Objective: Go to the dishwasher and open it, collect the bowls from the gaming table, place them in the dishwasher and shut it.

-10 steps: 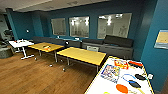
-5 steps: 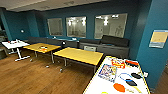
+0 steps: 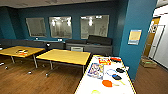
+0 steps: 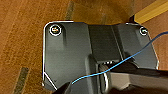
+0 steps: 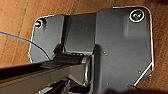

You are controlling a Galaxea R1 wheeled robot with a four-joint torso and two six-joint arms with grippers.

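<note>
Neither pincer's state can be told. No dishwasher is in sight; beyond the white table (image 3: 110,85) stand yellow tables (image 3: 65,56). Driving well means steering wide of the white table.

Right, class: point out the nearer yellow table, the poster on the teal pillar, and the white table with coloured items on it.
Nearer yellow table (image 3: 65,56), head view, middle of its top.
Poster (image 3: 134,37), head view, its centre.
White table (image 3: 91,85), head view, a bare patch of its top.

The wooden plank floor (image 3: 50,80) has a soft sheen; the yellow tabletops (image 3: 63,56) look smooth and matt.
</note>
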